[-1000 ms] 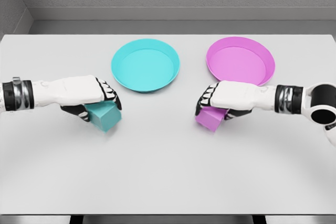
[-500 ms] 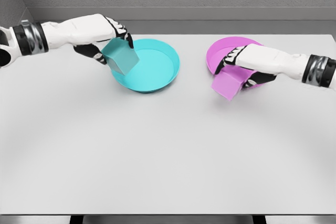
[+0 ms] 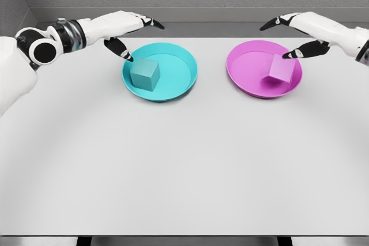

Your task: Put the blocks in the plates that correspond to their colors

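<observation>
A matte teal cube [image 3: 144,74] sits in the round teal plate [image 3: 184,64], a pink cube [image 3: 281,71] in the round pink plate [image 3: 242,64]; left hand [image 3: 124,27] at eleven o'clock and right hand [image 3: 302,30] at one o'clock, fingers released.

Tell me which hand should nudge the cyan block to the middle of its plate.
Left. The open left hand hovers beside the cyan block in the cyan plate. The right hand is open over the pink plate.

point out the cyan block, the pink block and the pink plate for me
cyan block [image 3: 144,75], head view, on its front face, inside the cyan plate
pink block [image 3: 281,71], head view, on its front face, inside the pink plate
pink plate [image 3: 245,61], head view, on the bare floor left of the block
</observation>
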You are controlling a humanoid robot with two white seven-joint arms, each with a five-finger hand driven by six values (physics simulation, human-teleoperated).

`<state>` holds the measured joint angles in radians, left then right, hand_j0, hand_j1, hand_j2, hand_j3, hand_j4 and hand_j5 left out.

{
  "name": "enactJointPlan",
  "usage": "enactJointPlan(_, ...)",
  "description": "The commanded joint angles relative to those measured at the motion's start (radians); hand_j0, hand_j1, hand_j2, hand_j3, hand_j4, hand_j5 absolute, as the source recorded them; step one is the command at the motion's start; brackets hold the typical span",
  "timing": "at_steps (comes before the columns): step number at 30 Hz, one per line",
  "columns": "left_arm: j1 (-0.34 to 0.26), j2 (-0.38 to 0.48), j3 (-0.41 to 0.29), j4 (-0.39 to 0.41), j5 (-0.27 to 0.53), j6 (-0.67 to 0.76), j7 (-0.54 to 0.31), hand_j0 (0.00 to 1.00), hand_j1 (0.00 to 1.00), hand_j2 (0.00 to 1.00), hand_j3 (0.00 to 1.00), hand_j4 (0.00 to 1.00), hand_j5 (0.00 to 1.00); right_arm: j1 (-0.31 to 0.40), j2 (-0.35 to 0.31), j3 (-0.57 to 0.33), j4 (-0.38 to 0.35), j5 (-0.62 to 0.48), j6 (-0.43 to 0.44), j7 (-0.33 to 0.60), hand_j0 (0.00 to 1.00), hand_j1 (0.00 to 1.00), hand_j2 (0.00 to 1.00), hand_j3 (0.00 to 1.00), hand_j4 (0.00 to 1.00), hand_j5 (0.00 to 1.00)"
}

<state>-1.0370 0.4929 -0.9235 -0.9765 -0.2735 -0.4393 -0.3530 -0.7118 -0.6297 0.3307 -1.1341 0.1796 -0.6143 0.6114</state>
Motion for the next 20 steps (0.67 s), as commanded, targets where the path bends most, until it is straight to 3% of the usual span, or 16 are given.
enactJointPlan(1,0.0,-0.002,0.002,-0.001,0.007,-0.002,0.002,1.0,1.0,1.0,1.0,1.0,1.0,0.002,-0.004,-0.065,0.046,-0.003,0.003,-0.001,1.0,1.0,1.0,1.0,1.0,1.0)
enactJointPlan(2,0.002,0.007,0.002,-0.008,0.01,-0.012,0.002,1.0,1.0,1.0,1.0,1.0,1.0,0.006,-0.015,-0.124,0.1,0.003,0.003,-0.001,1.0,1.0,1.0,1.0,1.0,1.0)
enactJointPlan(4,0.003,0.056,0.002,-0.018,0.011,-0.111,0.003,1.0,1.0,1.0,1.0,1.0,1.0,0.026,-0.059,-0.13,0.111,0.021,0.003,-0.001,1.0,1.0,1.0,1.0,1.0,1.0)
enactJointPlan(6,0.008,0.205,0.003,-0.076,0.023,-0.172,0.009,1.0,1.0,1.0,1.0,1.0,1.0,0.029,-0.081,-0.13,0.109,0.035,0.003,-0.001,1.0,1.0,1.0,1.0,1.0,1.0)
enactJointPlan(7,0.02,0.324,0.003,-0.142,0.076,-0.172,0.009,1.0,1.0,1.0,1.0,1.0,1.0,0.032,-0.079,-0.122,0.1,0.046,0.003,-0.001,1.0,1.0,1.0,1.0,1.0,1.0)
enactJointPlan(9,0.072,0.492,0.012,-0.247,0.117,-0.172,0.009,1.0,1.0,1.0,1.0,1.0,1.0,0.043,-0.078,-0.095,0.031,0.093,0.003,-0.001,1.0,1.0,1.0,1.0,1.0,1.0)
enactJointPlan(12,0.144,0.49,0.017,-0.245,0.119,-0.172,0.009,1.0,1.0,1.0,1.0,1.0,1.0,0.041,-0.078,-0.007,-0.044,0.098,0.003,-0.001,1.0,1.0,1.0,1.0,1.0,1.0)
enactJointPlan(20,0.156,0.49,0.017,-0.24,0.146,-0.172,0.009,1.0,1.0,1.0,1.0,1.0,1.0,0.043,-0.082,-0.005,-0.044,0.098,0.003,-0.001,1.0,1.0,1.0,1.0,1.0,1.0)
